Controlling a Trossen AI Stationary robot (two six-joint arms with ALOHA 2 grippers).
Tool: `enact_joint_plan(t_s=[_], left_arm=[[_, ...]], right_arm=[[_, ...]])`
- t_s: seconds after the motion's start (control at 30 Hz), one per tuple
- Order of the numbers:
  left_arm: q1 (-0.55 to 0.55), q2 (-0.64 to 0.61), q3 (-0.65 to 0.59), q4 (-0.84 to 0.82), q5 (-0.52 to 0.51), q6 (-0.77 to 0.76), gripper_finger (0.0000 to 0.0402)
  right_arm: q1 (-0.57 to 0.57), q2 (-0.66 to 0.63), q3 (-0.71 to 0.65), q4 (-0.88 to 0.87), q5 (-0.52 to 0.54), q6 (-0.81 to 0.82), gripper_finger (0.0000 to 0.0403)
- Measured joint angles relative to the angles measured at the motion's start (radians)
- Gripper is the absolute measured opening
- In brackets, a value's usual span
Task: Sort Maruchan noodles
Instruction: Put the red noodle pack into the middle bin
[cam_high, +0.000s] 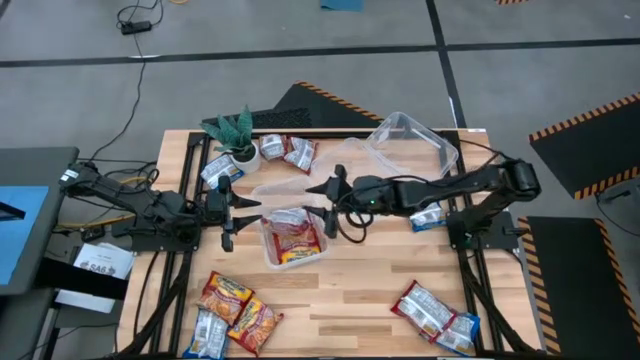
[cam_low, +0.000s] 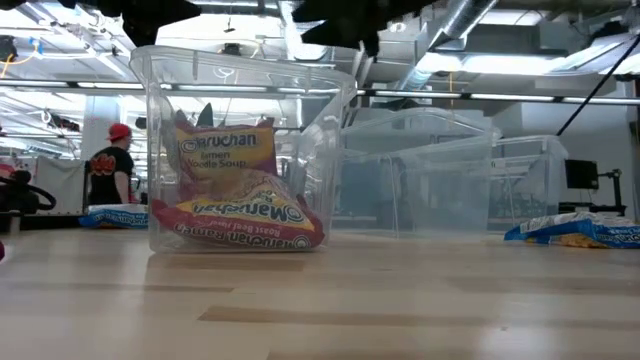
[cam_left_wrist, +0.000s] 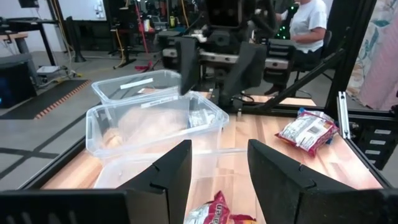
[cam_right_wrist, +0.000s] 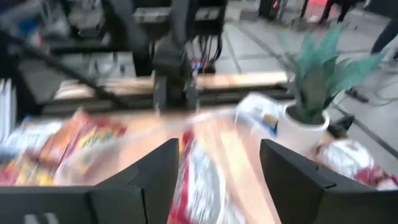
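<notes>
My right claw hangs just over the center tub, jaws apart, nothing held; red noodle packets lie right below. Left claw beside tub, part-open, empty. Other packets lie farther off at desk edge.

Wooden table carrying tubs, noodle packets and a potted plant

A clear tub is sitting at the table's middle with red-and-yellow packets lying inside it, while a second clear tub is resting tilted near the far right corner. A potted plant is standing at the far left, with blue-and-white packets and red-and-silver packets lying beside it. Orange packets are lying in a loose cluster at the near left corner, red-and-silver ones at the near right, and one blue packet toward the right edge.
</notes>
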Motion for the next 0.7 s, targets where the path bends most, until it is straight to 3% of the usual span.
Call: enact_joint_plan(t_s=[0.2,0.53,0.7], left_arm=[[0.000,0.000,0.000,-0.027,-0.006,-0.023,0.0144],[0.000,0.000,0.000,-0.045,-0.008,-0.078,0.0144],[0.000,0.001,0.000,-0.073,-0.008,-0.124,0.0144]], right_arm=[[0.059,-0.095,0.000,-0.282,0.052,0.001,0.0248],[0.251,-0.238,-0.002,-0.722,0.401,0.191,0.0248],[0.358,-0.329,-0.096,-0.740,0.570,0.308,0.0248]])
